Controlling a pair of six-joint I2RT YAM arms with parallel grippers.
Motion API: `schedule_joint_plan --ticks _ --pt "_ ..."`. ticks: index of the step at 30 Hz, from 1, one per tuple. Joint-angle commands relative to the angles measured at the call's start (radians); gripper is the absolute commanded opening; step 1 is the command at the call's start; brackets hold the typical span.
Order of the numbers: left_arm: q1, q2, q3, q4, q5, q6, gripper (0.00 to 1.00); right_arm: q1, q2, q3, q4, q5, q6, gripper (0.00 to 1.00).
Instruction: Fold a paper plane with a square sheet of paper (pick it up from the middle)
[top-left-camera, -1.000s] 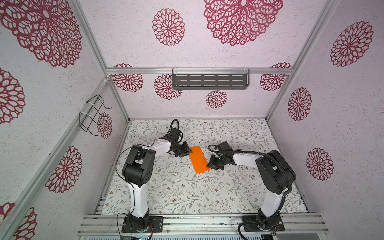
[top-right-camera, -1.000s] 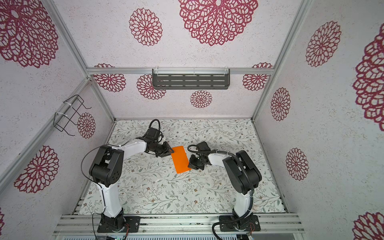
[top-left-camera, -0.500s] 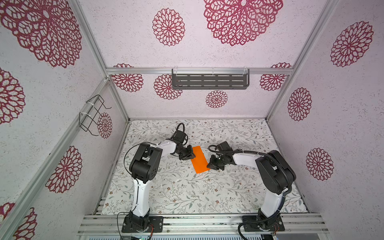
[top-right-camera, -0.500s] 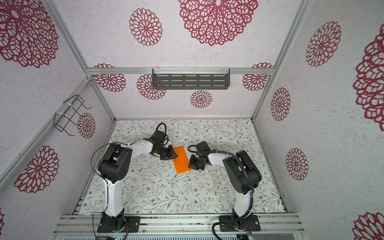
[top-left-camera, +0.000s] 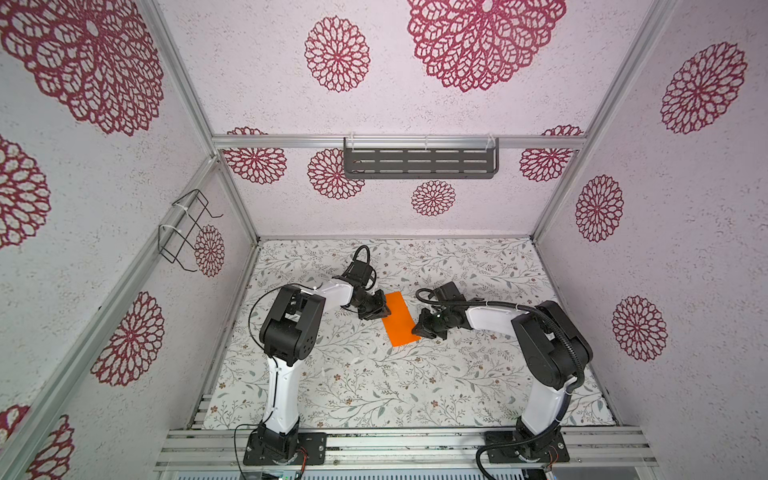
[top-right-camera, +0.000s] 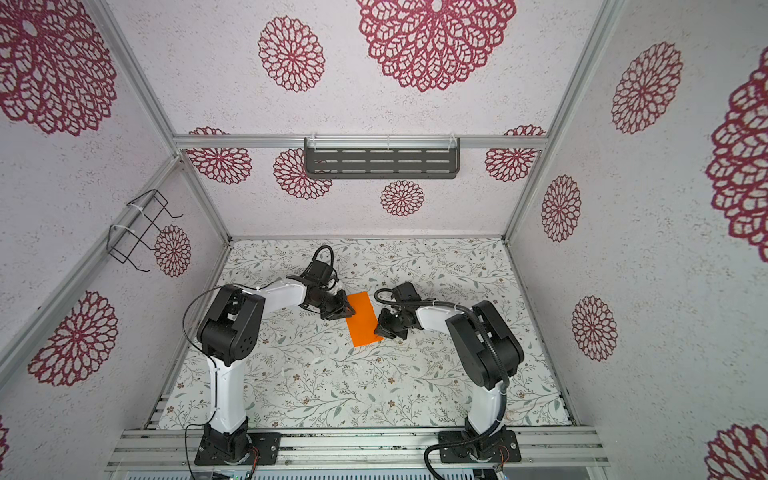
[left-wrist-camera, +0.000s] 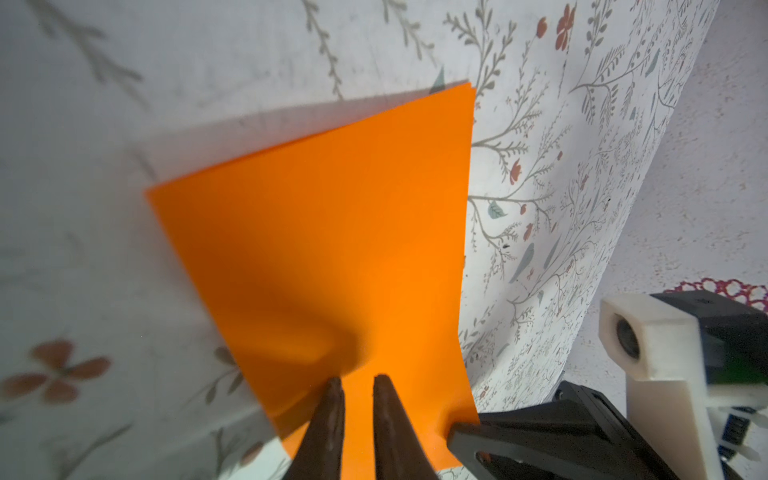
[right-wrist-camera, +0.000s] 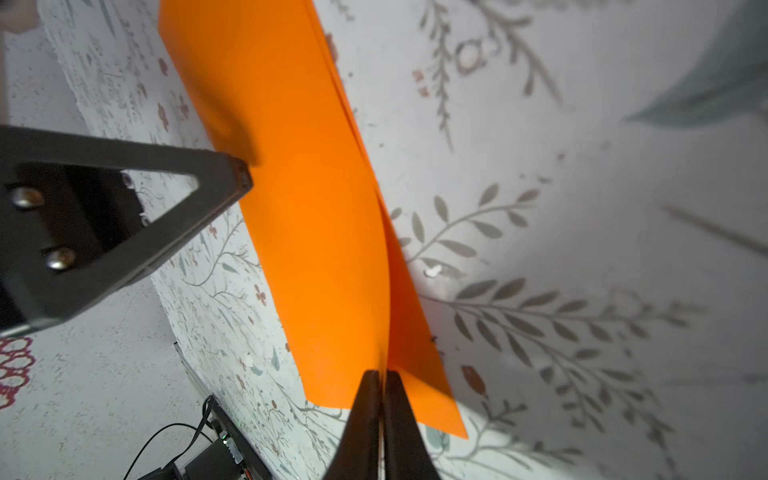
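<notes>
The square sheet of paper (top-left-camera: 400, 318) (top-right-camera: 365, 318) is bright orange and lies folded double as a narrow rectangle mid-table. My right gripper (top-left-camera: 415, 330) (right-wrist-camera: 382, 374) is shut on the near right edge of its upper layer (right-wrist-camera: 311, 208), which curves up off the lower layer. My left gripper (top-left-camera: 384, 311) (left-wrist-camera: 358, 380) sits low over the sheet's left edge (left-wrist-camera: 332, 249). Its fingers stand a narrow gap apart, with orange showing between them and nothing pinched. In the right wrist view one left fingertip (right-wrist-camera: 243, 180) touches the paper's edge.
A floral mat (top-left-camera: 374, 386) covers the table. A wire basket (top-left-camera: 187, 228) hangs on the left wall and a grey slotted shelf (top-left-camera: 419, 162) on the back wall. An aluminium rail (top-left-camera: 395, 444) with both arm bases runs along the front edge.
My left gripper has slid right onto the paper's left edge and its jaws have narrowed. The right gripper has kept its hold in place.
</notes>
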Motion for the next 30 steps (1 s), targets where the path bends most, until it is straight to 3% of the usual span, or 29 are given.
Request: schedule_joint_plan --ticks 1,24,30 --pt "-0.007 0.032 0.002 -0.042 -0.040 0.018 0.18 0.004 -0.034 0.042 0.065 -0.048 0.010 0.09" --pt "-0.006 0.002 0.024 -0.050 -0.025 0.022 0.18 0.067 0.132 0.140 0.159 -0.067 -0.010 0.11" --pt "0.021 -0.043 0.082 -0.076 -0.022 0.059 0.29 0.068 0.145 0.141 0.139 -0.036 -0.026 0.11"
